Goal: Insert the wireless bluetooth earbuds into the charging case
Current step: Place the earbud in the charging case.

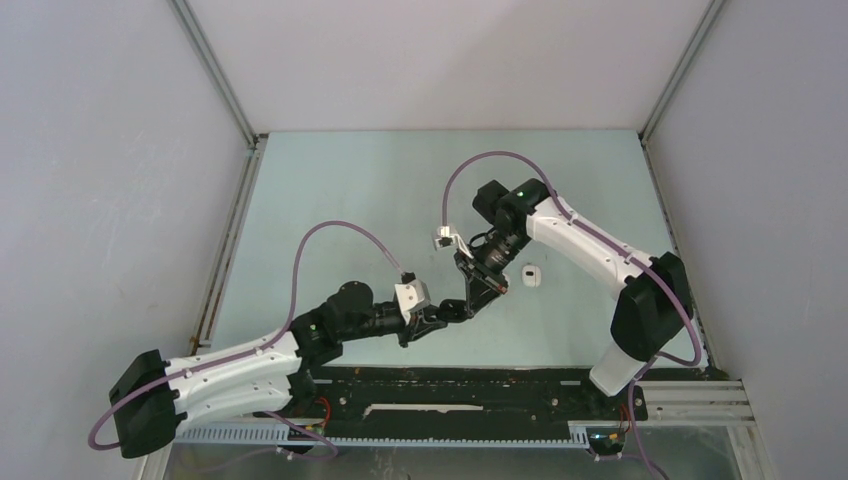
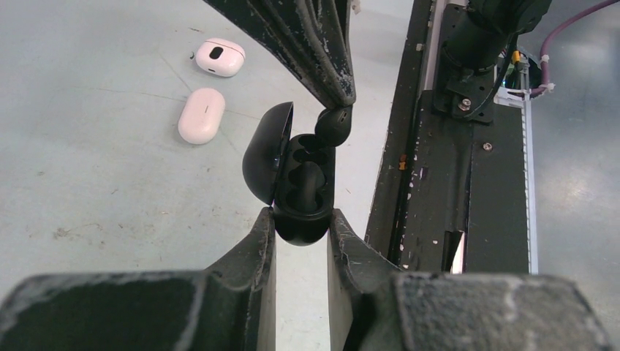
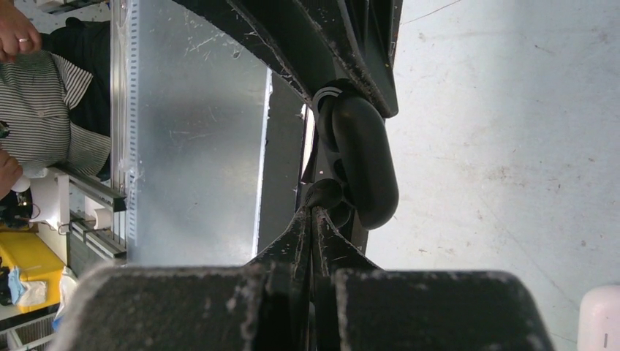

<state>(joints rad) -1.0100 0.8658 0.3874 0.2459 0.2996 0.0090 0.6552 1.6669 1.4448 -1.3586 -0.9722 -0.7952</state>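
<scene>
"While the left end effector (image 2: 301,223) clamps the open black charging case (image 2: 262,157) over the worktop's (image 1: 350,190) near middle, where's the unseated earbud (image 2: 333,126)?"

"Pinched tight in the right end effector (image 3: 313,219), at the case's mouth. A white case (image 1: 532,275) lies just right."

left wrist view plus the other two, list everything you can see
black charging case: one, black, lid open, held off the table in the left tool
black earbuds: two, black, one seated in the case, one at the case's open mouth, pinched by the right tool
white cases: two, white, lying on the table beyond the black case; the farther one has a dark spot
table: one, pale green, under everything
person: one, striped shirt, off the table's edge in the right wrist view
left tool: one, black, shut on the case's lower end
right tool: one, black, shut on one earbud
</scene>
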